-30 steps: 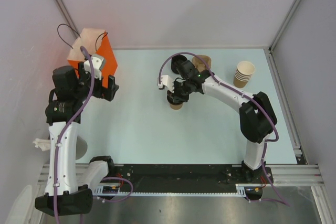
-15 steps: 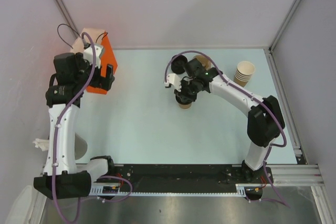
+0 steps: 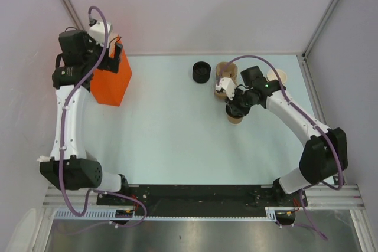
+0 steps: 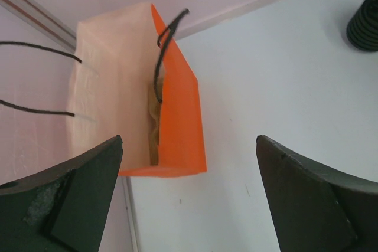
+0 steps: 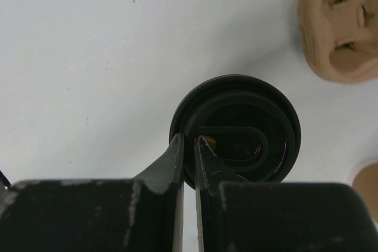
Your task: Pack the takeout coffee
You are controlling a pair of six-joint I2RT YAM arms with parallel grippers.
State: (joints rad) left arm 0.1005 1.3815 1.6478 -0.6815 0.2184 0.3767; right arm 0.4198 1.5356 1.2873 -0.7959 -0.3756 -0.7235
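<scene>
Orange bag, black lid on kraft-tan cup, pale blue table.

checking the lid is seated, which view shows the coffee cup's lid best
Right wrist: the black lid sits centred, seen from above, the right end effector pinching its rim. Top external shows only the tan cup edge under that end effector. Left wrist misses it.

Bare table between bag and lids; carrier close behind right tool
</scene>
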